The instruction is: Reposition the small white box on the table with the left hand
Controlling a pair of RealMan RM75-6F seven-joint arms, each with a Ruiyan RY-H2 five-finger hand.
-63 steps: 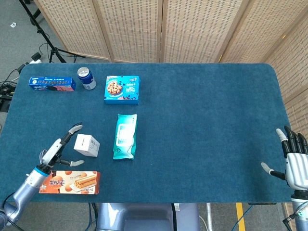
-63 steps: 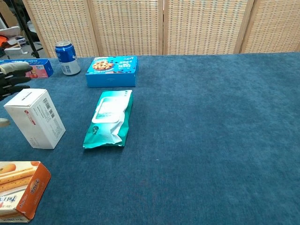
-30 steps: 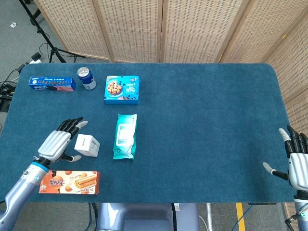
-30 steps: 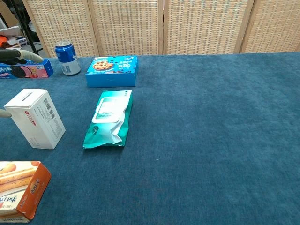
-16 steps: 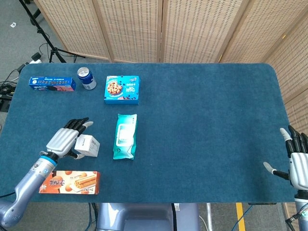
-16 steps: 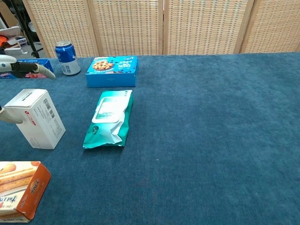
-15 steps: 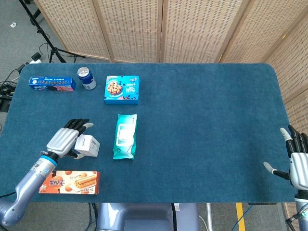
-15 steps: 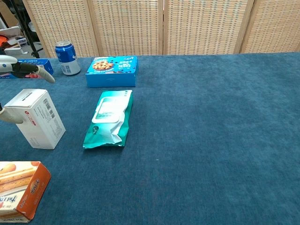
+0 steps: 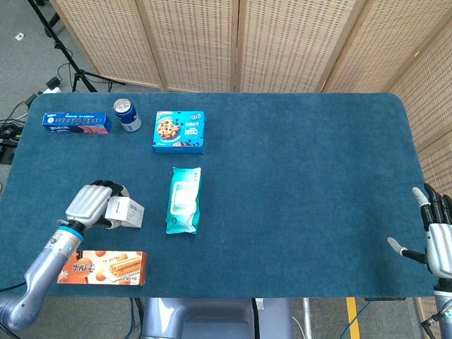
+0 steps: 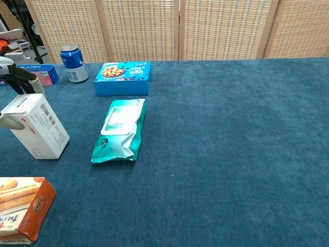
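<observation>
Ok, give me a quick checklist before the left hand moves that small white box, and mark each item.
1. Left hand grips the small white box, fingers over its top, thumb on its near side: ok.
2. Box flat on the table: not ok, it is tilted in the chest view.
3. Teal pouch apart from the box: ok.
4. Orange biscuit box apart from the white box: ok.
5. Right hand far off at the table's right edge: ok.
6. Grip firmness: cannot tell.
</observation>
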